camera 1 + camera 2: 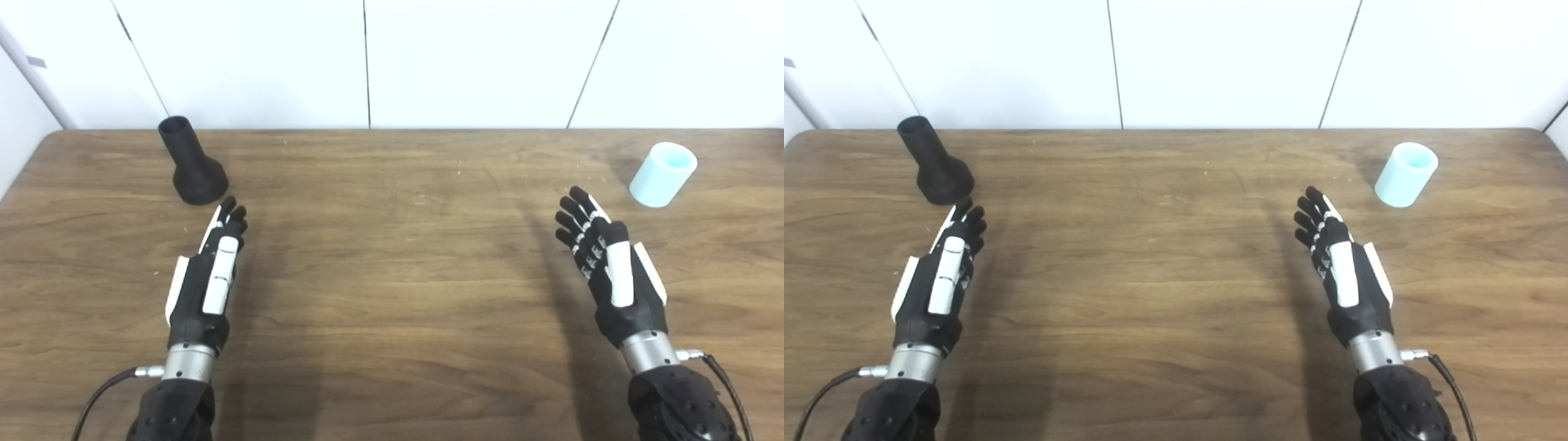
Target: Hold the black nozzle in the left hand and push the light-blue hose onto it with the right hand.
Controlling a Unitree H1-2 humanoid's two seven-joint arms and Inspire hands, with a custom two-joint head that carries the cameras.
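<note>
Both hands are just hanging over the table with nothing in them. The left hand [208,275] has its fingers stretched out straight and pretty much together, thumb laid along the side, pointing toward the far edge. Its fingertips [236,213] end just short of the black nozzle [191,162], close but not touching as far as I can see. That nozzle stands on its wide flared base near the far left corner, narrow open end up and leaning away a bit.

The right hand [612,269] is also empty, fingers extended and fanned slightly apart, angled toward the far left. The light-blue hose [663,174], really a short stubby tube, sits near the far right of the wooden table [392,275], open end tipped up, a clear gap away from that hand. White wall panels [484,61] run behind.
</note>
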